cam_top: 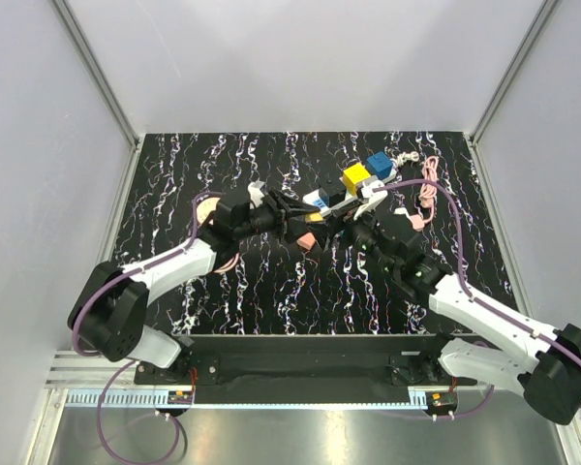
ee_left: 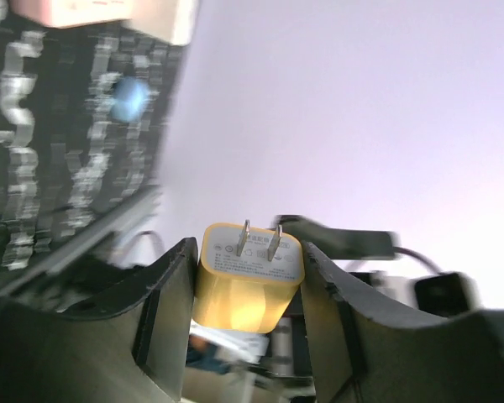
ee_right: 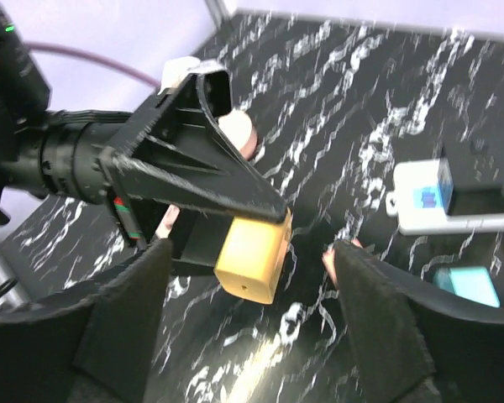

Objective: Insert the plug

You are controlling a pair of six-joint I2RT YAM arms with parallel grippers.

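The left claw (cam_top: 289, 219), left of the white power strip (ee_right: 413, 221), pinches a yellow plug (ee_left: 247, 284) by its sides. The plug's two metal prongs point out past the fingertips. It sits near the strip's left end, not touching it, over the black marbled table (cam_top: 174, 174). The right claw (cam_top: 349, 225), just on the strip's near side, is spread wide and holds nothing.
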